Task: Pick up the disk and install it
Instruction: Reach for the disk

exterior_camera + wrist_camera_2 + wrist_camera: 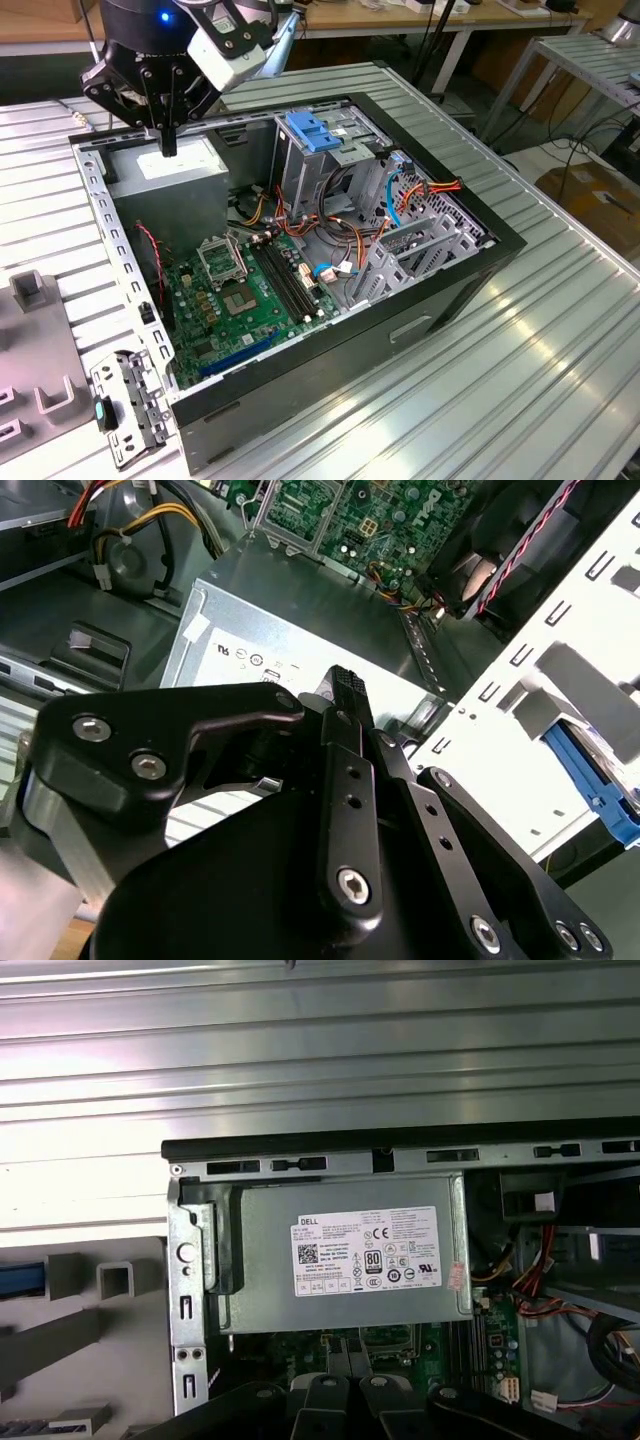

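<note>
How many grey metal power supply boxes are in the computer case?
1: the grey metal power supply box, in a corner of the black case, below the black gripper. None seems hidden.

An open computer case [400,330] lies on its side on the table [540,380]. Inside it, the power supply [195,172] sits in the far corner towards the exterior view's left, with the gripper [168,148] hanging just above it. The motherboard [240,300] lies on the case floor, nearer than the power supply. To the exterior view's right stands the drive cage [320,165] with a bracket [312,132] on top. Cables [330,235] run between the cage and the motherboard.
</note>
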`<act>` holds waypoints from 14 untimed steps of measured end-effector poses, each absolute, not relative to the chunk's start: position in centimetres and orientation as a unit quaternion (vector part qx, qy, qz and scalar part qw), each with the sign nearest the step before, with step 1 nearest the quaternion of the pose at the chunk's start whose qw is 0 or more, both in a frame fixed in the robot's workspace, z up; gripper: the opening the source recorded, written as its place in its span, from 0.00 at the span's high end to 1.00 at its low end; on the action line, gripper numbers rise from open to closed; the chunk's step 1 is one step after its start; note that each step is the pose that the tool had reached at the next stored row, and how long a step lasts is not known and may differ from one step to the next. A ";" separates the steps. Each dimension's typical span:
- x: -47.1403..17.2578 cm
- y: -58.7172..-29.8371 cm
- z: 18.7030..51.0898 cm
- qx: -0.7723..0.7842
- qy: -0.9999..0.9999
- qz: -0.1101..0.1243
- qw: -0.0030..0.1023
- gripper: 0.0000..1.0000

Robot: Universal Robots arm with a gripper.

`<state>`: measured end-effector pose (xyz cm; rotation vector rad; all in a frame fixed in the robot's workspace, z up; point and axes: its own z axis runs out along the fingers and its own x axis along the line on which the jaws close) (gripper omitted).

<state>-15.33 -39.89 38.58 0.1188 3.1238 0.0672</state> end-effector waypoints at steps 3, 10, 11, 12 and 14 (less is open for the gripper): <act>-15.4 -39.9 38.5 0.038 0.999 0.021 0.007 0.89; -15.6 -39.9 38.4 0.038 0.999 0.021 0.006 0.89; -15.6 -39.9 38.4 0.038 0.999 0.021 0.006 0.89; -15.6 -39.9 38.4 0.038 0.999 0.021 0.006 0.89; -15.7 -39.9 38.4 0.038 0.999 0.021 0.005 0.89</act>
